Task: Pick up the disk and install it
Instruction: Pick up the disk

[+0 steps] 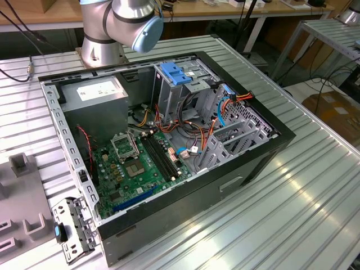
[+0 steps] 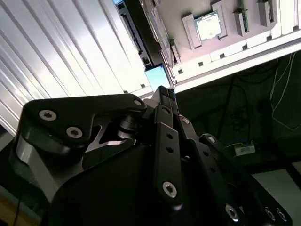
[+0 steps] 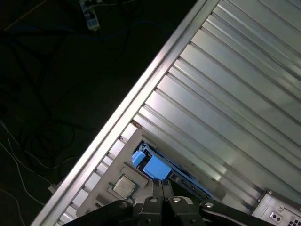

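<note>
Standing seemingly on edge in one grey tray near the ribbed table's edge, one disk, its blue end well below one gripper with fingers pressed together, could, I judge, topple if nudged; also one processor chip, one open computer case.

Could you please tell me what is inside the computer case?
A green motherboard, grey power supply, drive cage with blue latch, and cables; beneath the cage is hidden.
</note>
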`<action>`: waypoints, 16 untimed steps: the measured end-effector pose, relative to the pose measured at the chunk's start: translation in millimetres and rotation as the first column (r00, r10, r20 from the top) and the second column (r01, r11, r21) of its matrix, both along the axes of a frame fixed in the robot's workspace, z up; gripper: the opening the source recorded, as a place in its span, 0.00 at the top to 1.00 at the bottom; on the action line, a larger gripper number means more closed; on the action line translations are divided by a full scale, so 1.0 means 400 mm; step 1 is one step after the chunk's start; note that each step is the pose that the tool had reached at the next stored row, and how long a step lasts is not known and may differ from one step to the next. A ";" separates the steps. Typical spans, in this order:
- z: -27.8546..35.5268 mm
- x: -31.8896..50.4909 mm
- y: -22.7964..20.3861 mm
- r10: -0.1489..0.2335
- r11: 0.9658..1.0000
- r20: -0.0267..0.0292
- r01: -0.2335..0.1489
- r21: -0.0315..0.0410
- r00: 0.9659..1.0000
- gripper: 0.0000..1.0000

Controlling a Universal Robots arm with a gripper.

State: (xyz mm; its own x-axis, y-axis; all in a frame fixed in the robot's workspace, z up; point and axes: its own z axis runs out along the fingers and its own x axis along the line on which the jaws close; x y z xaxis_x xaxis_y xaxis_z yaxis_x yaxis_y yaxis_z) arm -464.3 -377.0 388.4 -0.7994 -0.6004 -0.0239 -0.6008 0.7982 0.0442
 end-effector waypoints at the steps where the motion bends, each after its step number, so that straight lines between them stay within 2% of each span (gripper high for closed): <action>1: 0.000 0.000 0.000 0.034 0.999 0.000 -0.034 0.000 0.999 0.89; 3: 0.000 0.000 0.000 0.091 0.996 0.000 -0.091 0.000 0.996 0.89; 5: 0.000 0.000 0.000 0.123 0.992 0.000 -0.123 0.000 0.992 0.89; 6: 0.000 0.000 0.000 0.147 0.989 0.000 -0.147 0.000 0.989 0.89; 11: 0.000 0.000 0.000 0.223 0.975 0.000 -0.223 0.000 0.975 0.89; 12: 0.000 0.000 0.000 0.238 0.971 0.000 -0.238 0.000 0.971 0.89; 14: 0.000 0.000 0.000 0.288 0.958 0.000 -0.288 0.000 0.958 0.89; 16: 0.000 0.000 0.000 0.318 0.948 0.000 -0.318 0.000 0.948 0.89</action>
